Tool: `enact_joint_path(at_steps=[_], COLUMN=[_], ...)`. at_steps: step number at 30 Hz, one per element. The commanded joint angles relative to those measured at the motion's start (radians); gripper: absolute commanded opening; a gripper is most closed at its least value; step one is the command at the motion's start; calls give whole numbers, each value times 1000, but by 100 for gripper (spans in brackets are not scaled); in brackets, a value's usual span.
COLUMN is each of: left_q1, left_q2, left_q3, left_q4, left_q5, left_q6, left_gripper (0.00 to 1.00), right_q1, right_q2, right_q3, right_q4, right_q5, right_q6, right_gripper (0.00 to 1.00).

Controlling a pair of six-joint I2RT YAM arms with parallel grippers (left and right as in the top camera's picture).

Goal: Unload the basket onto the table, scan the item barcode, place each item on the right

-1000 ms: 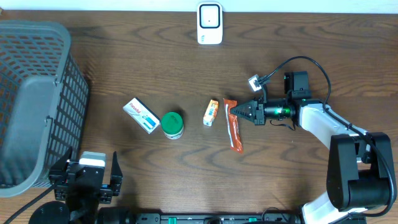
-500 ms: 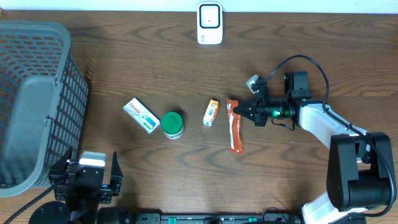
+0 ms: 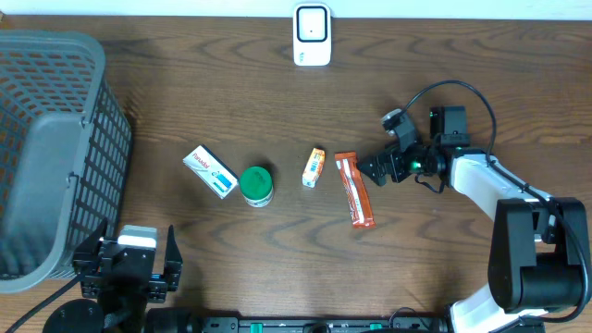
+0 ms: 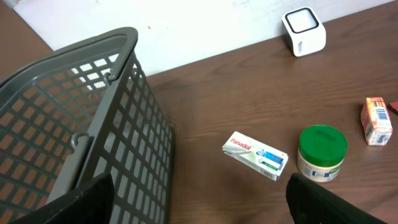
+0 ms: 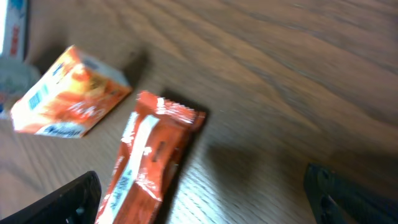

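Overhead view: the right claw [image 3: 371,170] sits low over the wooden table [image 3: 481,83], just right of an orange snack bar [image 3: 354,190]. Its 2 fingers are spread wide and grip nothing. The bar lies flat on the table, slanting from upper left to lower right, with its top end nearest the claw and a small gap between them. Just left of the bar is a small orange box [image 3: 314,167]. Further left stands a jar with a green lid [image 3: 256,184], and a white medicine box [image 3: 210,171] lies just beside the jar. A white scanner [image 3: 312,35] stands at the far edge of the table, well apart from the bar. A dark grey basket [image 3: 55,92] fills the left side.

In the right wrist view, the bar [image 5: 149,168] lies on the wood between the 2 dark fingers [image 5: 65,199] at the bottom corners, touching neither. The orange box [image 5: 68,93] is near its upper left.

The left claw [image 3: 132,250] is at the near left edge, beside the basket. In the left wrist view its fingers [image 4: 323,199] are wide apart with nothing between them.
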Motion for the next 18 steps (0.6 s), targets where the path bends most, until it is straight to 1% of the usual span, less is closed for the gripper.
enact_joint_path(at_steps=[1,6,12,15,18], left_q1=[-3,-3,-3,-3,-3], left_q2=[4,4,4,4,4], left_q3=[0,0,0,0,0], left_q4=[0,-1,0,-1,-1], left_q5=[-2,-2,-2,-2,-2], left_q6=[-13,-13,-13,-13,-13], left_gripper=[86,86,86,86,86], right_q1=[-18,-17,-17,-17,-13], right_q2=[-9,-9,-6,12,42], right_q3=[-8,-8,-8,-8,-8], right_q4=[-9,-65,-124,-136,-182], right_q5=[-22,-199,-197,-198,-193], right_q6=[120,122,66,66,64], right_gripper=[99,99,99,99,99])
